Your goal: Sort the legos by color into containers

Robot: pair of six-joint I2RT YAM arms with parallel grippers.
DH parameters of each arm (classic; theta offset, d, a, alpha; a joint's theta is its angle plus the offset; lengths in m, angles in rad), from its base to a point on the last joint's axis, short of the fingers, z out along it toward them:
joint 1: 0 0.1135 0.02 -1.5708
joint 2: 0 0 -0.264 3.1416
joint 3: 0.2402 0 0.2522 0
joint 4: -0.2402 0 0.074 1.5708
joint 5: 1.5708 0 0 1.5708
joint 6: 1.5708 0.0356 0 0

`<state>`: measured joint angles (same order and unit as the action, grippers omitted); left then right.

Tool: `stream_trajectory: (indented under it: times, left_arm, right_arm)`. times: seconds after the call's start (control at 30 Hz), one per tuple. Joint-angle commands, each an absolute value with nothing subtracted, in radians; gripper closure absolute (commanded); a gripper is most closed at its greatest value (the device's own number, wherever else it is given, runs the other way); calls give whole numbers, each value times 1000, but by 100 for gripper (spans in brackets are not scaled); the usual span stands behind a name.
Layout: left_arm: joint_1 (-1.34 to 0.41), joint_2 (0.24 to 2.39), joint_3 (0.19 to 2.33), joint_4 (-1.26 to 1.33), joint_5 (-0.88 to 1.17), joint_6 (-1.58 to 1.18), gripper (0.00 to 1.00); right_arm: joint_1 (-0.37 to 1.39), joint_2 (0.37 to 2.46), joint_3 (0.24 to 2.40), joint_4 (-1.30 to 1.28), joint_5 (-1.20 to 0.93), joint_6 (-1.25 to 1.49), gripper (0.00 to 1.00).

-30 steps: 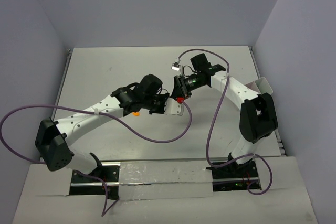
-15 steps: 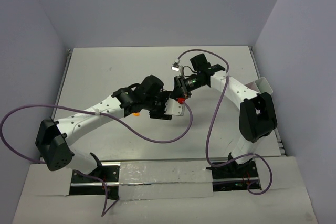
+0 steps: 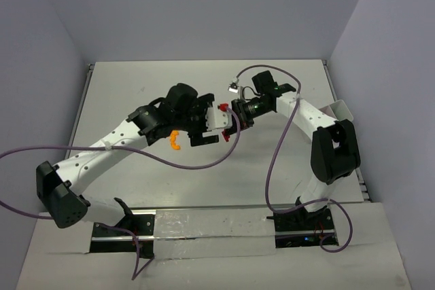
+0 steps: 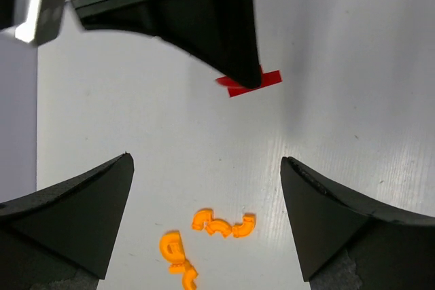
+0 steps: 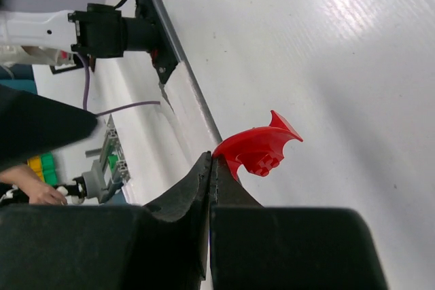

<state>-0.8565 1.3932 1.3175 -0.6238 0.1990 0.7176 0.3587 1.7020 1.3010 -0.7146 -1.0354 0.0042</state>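
A red winged lego point(image 5: 262, 147) sticks out from the tips of my right gripper point(image 5: 211, 161), which is shut on its edge. In the top view that gripper point(image 3: 230, 110) points left at mid-table with the red lego point(image 3: 222, 107) at its tip. My left gripper point(image 4: 206, 159) is open and empty, and faces the right fingertip and the red lego point(image 4: 262, 80). Several orange curved legos point(image 4: 221, 225) lie on the table below and between its fingers. In the top view they point(image 3: 175, 139) lie beside the left gripper point(image 3: 205, 123). One white container point(image 3: 338, 110) stands at the table's right edge.
The left arm's purple cable point(image 3: 190, 165) loops over the table in front of the grippers, and its red cap point(image 3: 224, 135) sits by the wrist camera. Grey walls close the table on three sides. A metal rail point(image 3: 211, 225) runs along the near edge.
My left gripper has opened wide and risen a little. The right gripper has shut on the red lego and shifted slightly right.
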Motion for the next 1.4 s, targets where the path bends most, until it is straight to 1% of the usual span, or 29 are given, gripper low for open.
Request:
stream_trajectory:
  times: [0.0, 0.07, 0.13, 0.2, 0.27, 0.37, 0.43, 0.57, 0.6, 0.67, 0.87, 1.1, 1.37]
  left_arm:
    - [-791, 1320, 1352, -590, 211, 545, 1]
    - [-718, 1323, 1318, -538, 182, 390, 1]
    - [-654, 1342, 1318, -557, 193, 296, 1]
    - [-618, 1364, 1327, -579, 198, 234, 1]
    - [-578, 1372, 1338, -584, 212, 171, 1]
    - [-544, 1360, 1323, -553, 272, 163, 1]
    - [-541, 1366, 1327, -543, 300, 166, 1]
    - [-541, 1402, 1342, -535, 338, 152, 1]
    - [-541, 1408, 1343, -534, 343, 150, 1]
    - [-540, 1424, 1344, -523, 358, 147, 1]
    - [-540, 1440, 1344, -495, 383, 155, 1]
    - [-541, 1447, 1339, -476, 390, 152, 1]
    - [-540, 1450, 1338, -469, 385, 159, 1]
  right_arm:
    - [304, 1641, 1292, -737, -1022, -30, 100]
    - [267, 1617, 1296, -749, -1049, -39, 100]
    - [204, 1597, 1304, -760, -1060, -48, 100]
    - [154, 1586, 1345, -846, -1056, -97, 100]
    - [90, 1592, 1387, -942, -1042, -213, 100]
    - [-48, 1602, 1464, -1115, -992, -364, 100]
    - [-102, 1611, 1530, -1244, -956, -445, 100]
    - [-236, 1652, 1628, -1417, -852, -644, 100]
    - [-264, 1663, 1643, -1439, -828, -647, 100]
    - [-343, 1678, 1666, -1445, -754, -687, 100]
    - [-445, 1730, 1690, -1445, -625, -748, 100]
    - [-506, 1799, 1747, -1445, -593, -765, 100]
    - [-526, 1888, 1828, -1445, -567, -755, 100]
